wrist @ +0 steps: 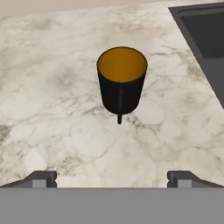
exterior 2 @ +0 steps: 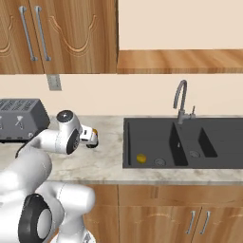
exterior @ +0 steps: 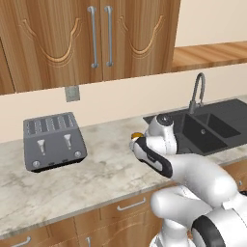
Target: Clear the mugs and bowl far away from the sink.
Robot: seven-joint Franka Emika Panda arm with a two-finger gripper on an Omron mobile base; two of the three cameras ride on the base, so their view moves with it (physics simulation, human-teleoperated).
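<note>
Your end effector (wrist: 112,178) hangs above the countertop (wrist: 48,109) with both fingers spread wide, gripping nothing. At 12 o'clock in the hand view, 1 black mug (wrist: 121,78) stands upright, its handle pointing toward you, with the sink (wrist: 205,39) at 2 o'clock. Center over the rim, descend straight, and keep the fingers clear of the handle before closing.

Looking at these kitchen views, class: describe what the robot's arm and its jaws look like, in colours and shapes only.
The arm is made of glossy white, rounded, tube-like segments joined by dark grey to black bands at the joints, with a round dark cap on the wrist. The gripper ends in two small dark grey, blocky tips, its jaws set wide apart. No cables show.
</note>
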